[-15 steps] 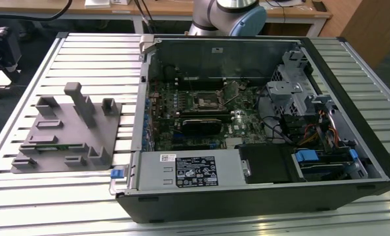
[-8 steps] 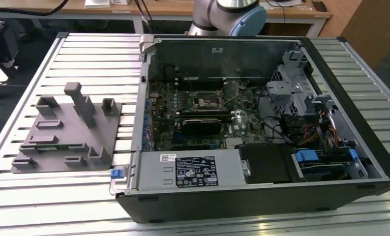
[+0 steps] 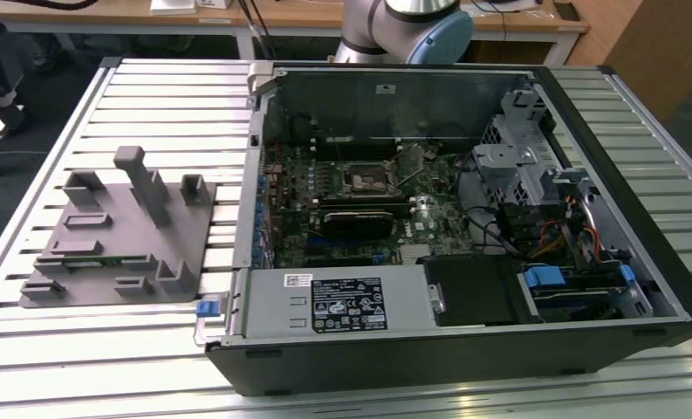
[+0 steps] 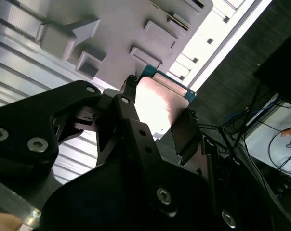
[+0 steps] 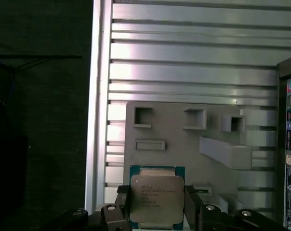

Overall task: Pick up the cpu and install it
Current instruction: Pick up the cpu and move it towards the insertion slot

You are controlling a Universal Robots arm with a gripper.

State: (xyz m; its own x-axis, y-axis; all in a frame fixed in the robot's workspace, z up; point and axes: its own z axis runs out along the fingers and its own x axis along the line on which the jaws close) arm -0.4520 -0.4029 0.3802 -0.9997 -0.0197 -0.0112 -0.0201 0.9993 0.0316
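The cpu is clamped edge to edge between the gripper's fingers, lifted above the grey holder on the bench. Pickup is judged done; seating in the socket is not yet done.

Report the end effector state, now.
The end effector is closed on the small flat square cpu with a silvery metal top, with a finger pressed against each of two opposite edges in both wrist views.
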